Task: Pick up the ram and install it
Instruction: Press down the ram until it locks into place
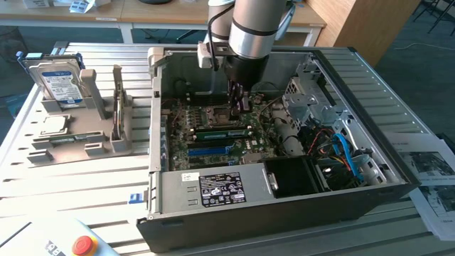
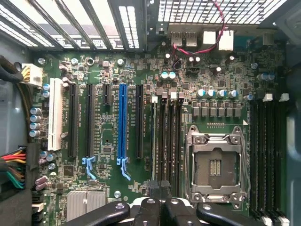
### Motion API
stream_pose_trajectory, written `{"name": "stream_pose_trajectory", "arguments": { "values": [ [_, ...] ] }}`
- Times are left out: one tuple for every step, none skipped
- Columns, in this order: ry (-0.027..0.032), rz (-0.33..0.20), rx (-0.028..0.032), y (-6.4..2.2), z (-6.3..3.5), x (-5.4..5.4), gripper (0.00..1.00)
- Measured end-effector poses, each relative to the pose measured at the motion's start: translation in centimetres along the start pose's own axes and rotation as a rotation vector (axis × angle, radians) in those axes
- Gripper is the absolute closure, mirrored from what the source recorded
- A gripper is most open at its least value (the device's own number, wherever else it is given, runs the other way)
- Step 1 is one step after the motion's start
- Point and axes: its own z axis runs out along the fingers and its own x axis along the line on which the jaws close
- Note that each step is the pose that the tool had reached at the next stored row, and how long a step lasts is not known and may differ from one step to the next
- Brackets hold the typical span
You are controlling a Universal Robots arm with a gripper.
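Note:
The ram (image 1: pixel 220 133) is a green stick standing on edge in a motherboard slot just beside the processor socket (image 1: pixel 217 113), inside the open computer case (image 1: pixel 284 213). In the wrist view the ram (image 2: pixel 154 141) appears edge-on as a thin line in the outermost of the dark memory slots. My gripper (image 1: pixel 242 108) hangs straight down into the case, over the end of those slots nearest the exterior view's right. Its black fingertips (image 2: pixel 153 186) are pressed together above the slot ends, with my gripper (image 2: pixel 160 186) shut and nothing visible between them.
A long blue slot (image 2: pixel 123 127) and the empty socket (image 2: pixel 216 165) flank the memory slots. The power supply (image 1: pixel 213 189), drive cage (image 1: pixel 313 101) and blue cables (image 1: pixel 342 152) crowd the case. A grey fixture (image 1: pixel 78 141) holds a hard drive (image 1: pixel 61 85) and silver chip (image 1: pixel 53 125).

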Motion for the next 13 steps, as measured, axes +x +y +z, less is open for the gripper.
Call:
{"name": "stream_pose_trajectory", "arguments": {
  "values": [
    [0.0, 0.0, -0.0002, 0.01, -0.32, 0.0, 0.9],
    [0.0, 0.0, -0.0004, 0.03, -0.68, 0.0, 0.9],
    [0.0, 0.0, -0.0006, 0.04, -1.07, 0.0, 0.9],
    [0.0001, 0.0, -0.0008, 0.05, -1.41, 0.0, 0.9],
    [0.0001, 0.0, -0.001, 0.06, -1.74, 0.0, 0.9],
    [0.0, 0.0, -0.0014, 0.07, -2.02, 0.0, 0.9],
    [0.0, 0.0, -0.0018, 0.08, -2.27, 0.0, 0.9],
    [0.0, 0.0, -0.0033, 0.12, -3.33, 0.0, 0.9],
    [0.0, 0.0, -0.0046, 0.14, -4.12, 0.0, 0.9],
    [0.0, 0.0, -0.005, 0.16, -4.52, 0.0, 0.9],
    [0.0, 0.0, -0.0053, 0.18, -5.02, 0.0, 0.9],
    [-0.0001, 0.0, -0.0052, 0.18, -5.03, 0.0, 0.9],
    [-0.0001, 0.0, -0.0052, 0.17, -5.03, 0.0, 0.9]
  ]
}}
